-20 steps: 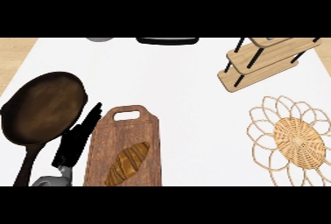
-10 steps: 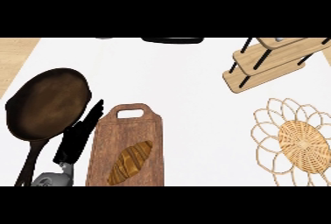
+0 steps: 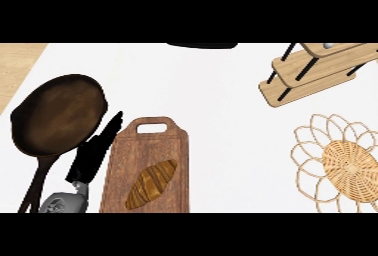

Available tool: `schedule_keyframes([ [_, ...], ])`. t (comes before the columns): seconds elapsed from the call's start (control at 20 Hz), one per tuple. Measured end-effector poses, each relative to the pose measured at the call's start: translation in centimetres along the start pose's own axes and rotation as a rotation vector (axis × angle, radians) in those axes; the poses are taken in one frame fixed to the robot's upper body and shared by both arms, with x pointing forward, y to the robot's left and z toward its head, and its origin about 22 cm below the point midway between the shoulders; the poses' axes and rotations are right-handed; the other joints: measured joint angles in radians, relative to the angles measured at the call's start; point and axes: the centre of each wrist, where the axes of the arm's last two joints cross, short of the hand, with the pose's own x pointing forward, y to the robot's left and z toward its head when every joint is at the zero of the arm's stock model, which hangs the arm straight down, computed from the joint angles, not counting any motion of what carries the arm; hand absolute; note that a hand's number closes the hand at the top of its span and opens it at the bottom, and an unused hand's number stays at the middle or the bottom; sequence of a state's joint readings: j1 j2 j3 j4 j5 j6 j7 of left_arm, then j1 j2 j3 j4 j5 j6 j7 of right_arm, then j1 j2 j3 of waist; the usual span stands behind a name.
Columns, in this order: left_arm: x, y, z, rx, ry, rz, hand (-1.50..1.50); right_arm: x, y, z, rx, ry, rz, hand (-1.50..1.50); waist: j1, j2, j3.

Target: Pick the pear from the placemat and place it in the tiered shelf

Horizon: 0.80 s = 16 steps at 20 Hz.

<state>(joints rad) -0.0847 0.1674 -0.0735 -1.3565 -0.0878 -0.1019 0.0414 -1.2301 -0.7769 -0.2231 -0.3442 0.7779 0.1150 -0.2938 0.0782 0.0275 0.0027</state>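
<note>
Woven straw placemat [image 3: 345, 165] at 3 o'clock has no pear on it that I can see, the wooden tiered shelf [image 3: 314, 75] waits at 1 o'clock, and the left hand [image 3: 96, 152] rests with straight fingers between the pan [image 3: 57, 115] and the bread board [image 3: 148, 170].

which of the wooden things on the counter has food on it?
The cutting board, bottom centre beside the left hand: a croissant lies on it. The tiered shelf at top right shows no food, and the woven placemat at right is bare.
</note>
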Motion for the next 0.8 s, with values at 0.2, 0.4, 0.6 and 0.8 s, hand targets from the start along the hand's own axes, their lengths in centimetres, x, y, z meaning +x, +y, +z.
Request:
schedule_keyframes([
  [0.2,0.0,0.0,0.1,-0.004,-0.007,-0.007,0.00,0.6,1.6,-0.6,0.041,-0.001,0.011,1.50,0.007,0.002,-0.001],
  [0.4,0.1,0.1,0.0,-0.006,-0.005,-0.005,0.00,0.8,2.7,-0.9,0.095,-0.004,-0.040,1.50,0.008,-0.003,-0.006],
  [0.6,0.2,-0.2,-0.1,-0.011,-0.004,-0.004,0.00,0.5,3.9,-0.9,0.145,0.059,-0.332,-1.50,0.006,-0.008,-0.008],
  [0.8,0.2,-0.5,-0.2,-0.012,-0.004,-0.008,0.00,0.2,5.2,-0.8,0.179,0.086,-0.586,-1.50,0.006,-0.004,-0.006],
])
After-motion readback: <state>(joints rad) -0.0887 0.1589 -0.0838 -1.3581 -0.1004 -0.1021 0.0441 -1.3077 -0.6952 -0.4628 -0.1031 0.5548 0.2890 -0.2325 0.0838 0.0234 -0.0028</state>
